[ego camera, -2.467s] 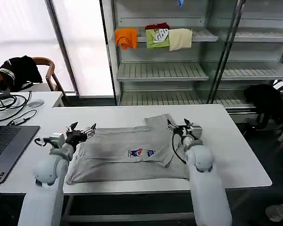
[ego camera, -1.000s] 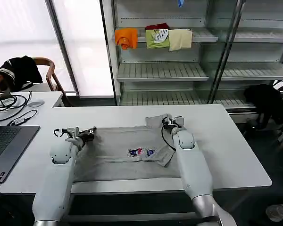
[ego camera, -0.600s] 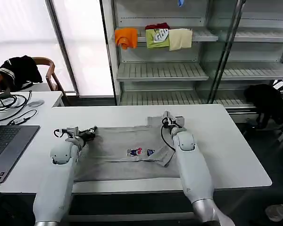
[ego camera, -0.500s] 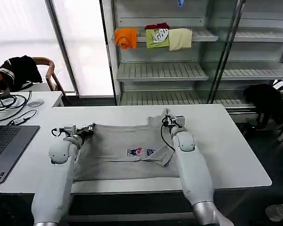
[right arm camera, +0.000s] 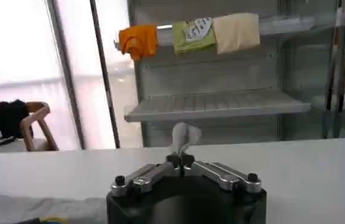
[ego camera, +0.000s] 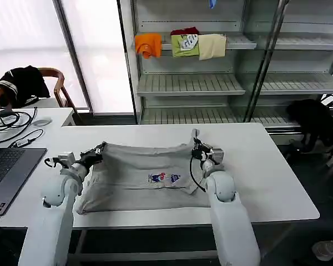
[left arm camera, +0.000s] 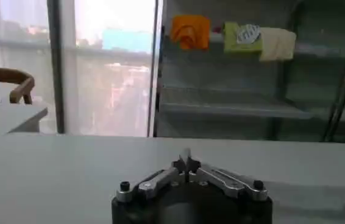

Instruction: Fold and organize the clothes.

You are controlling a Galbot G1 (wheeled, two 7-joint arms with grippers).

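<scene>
From the head view, a light grey short-sleeved shirt (ego camera: 147, 177) with a small multicoloured chest print is seen spread across the white rectangular table (ego camera: 277, 188), its far edge lifted off the surface at both corners while its near part lies flat; this whole layout is not given by the wrist views, where the fingertips are seen close up instead. In the left wrist view the left gripper (left arm camera: 186, 164) is shown with its metal fingers brought together at the tips, a thin sliver of pale fabric pinched between them; in the right wrist view the right gripper (right arm camera: 181, 159) is likewise closed at the tips, and a small upright fold of grey cloth (right arm camera: 183, 137) is seen standing out of the clamp. In the head view the left gripper (ego camera: 94, 153) is placed at the shirt's far left corner, its white arm bent at the elbow and reaching in from the table's near left edge; the right gripper (ego camera: 198, 148) is held at the far right corner beside the sleeve, its arm rising from the near edge with a black cable looped along it. The cloth between the two grippers is pulled into a slightly sagging line; the right sleeve is folded inward over the body, and the print lies near the middle.
</scene>
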